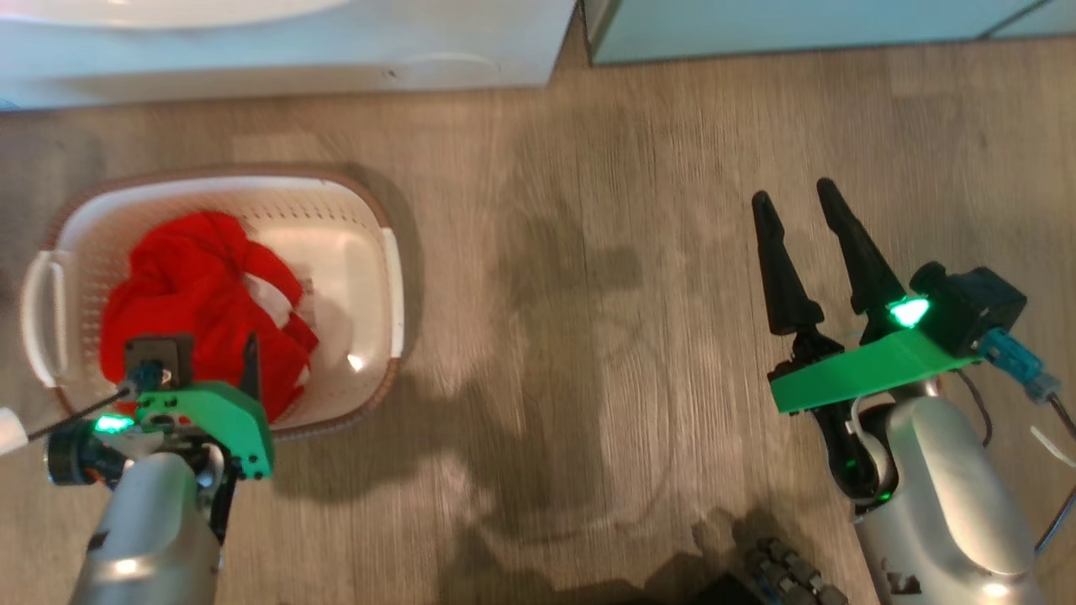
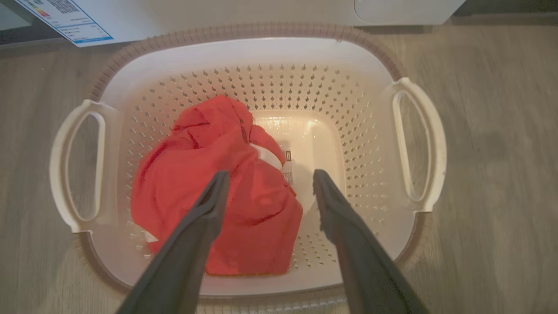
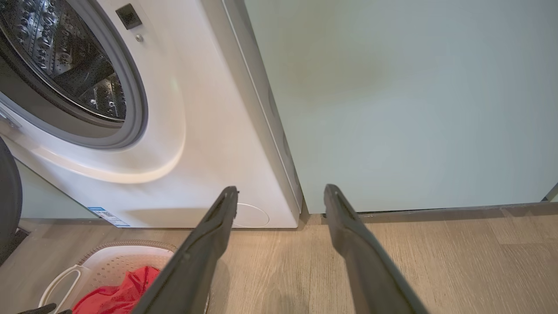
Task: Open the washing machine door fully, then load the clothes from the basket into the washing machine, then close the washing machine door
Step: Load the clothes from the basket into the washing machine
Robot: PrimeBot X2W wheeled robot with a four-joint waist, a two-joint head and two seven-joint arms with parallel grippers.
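Observation:
The cream basket (image 1: 370,210) stands on the floor in front of the washing machine (image 1: 277,50), with the red clothes (image 1: 202,294) heaped in its left half. My left gripper (image 2: 270,174) hangs open just above that heap, one finger over the fabric and the other over the bare basket floor. Off to the right, my right gripper (image 1: 794,195) is open and empty over the floor. In the right wrist view the washing machine (image 3: 205,131) shows its steel drum (image 3: 65,56) uncovered. The black rim of the washing machine door (image 3: 6,187) is swung out at the far left.
A pale green cabinet (image 3: 392,100) stands flush against the washer's right side. Wood-look floor (image 1: 588,294) stretches between the basket and my right arm. A dark part of my base (image 1: 773,571) shows at the bottom edge.

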